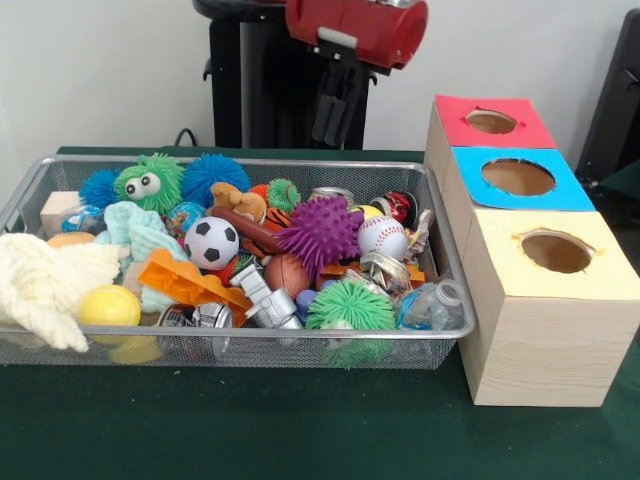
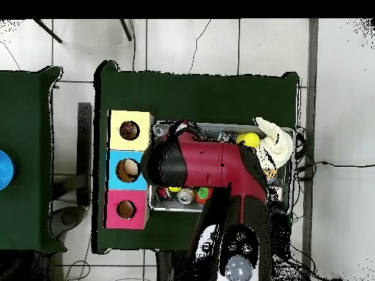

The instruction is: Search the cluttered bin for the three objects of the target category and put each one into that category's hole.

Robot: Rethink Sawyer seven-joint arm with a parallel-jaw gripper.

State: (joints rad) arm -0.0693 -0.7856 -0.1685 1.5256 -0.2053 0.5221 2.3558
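A wire-mesh bin (image 1: 440, 262) sits on a green worktop (image 1: 300, 430), packed with toys. Just to its right in the front view stands a row of three wooden boxes, each with a round hole in a coloured top: red (image 1: 492, 122) farthest back, blue (image 1: 520, 178) in the middle, yellow (image 1: 557, 252) nearest the camera. All three holes look brown inside and nothing sits on the tops.

In the bin, a soccer ball (image 1: 211, 242) lies left of centre, with a purple spiky ball (image 1: 322, 232) beside it and a baseball (image 1: 382, 237) just right of that. A small brown football (image 1: 287, 274) rests below the purple ball. A green spiky ball (image 1: 349, 306) leans on the near wall, and a yellow ball (image 1: 110, 306) lies at the left end against a cream knitted cloth (image 1: 45, 285) that hangs over the rim. A green fuzzy toy with eyes (image 1: 148, 183) and a blue spiky ball (image 1: 213, 176) sit along the far wall. An orange plastic piece (image 1: 190, 283) lies between the soccer ball and the near wall.

The red arm (image 1: 355, 30) hangs above the bin's far side. Its gripper (image 1: 338, 108) points down, well above the toys and touching none; whether it is open or closed I cannot tell, and it shows nothing held. From overhead, the arm (image 2: 209, 165) covers most of the bin.
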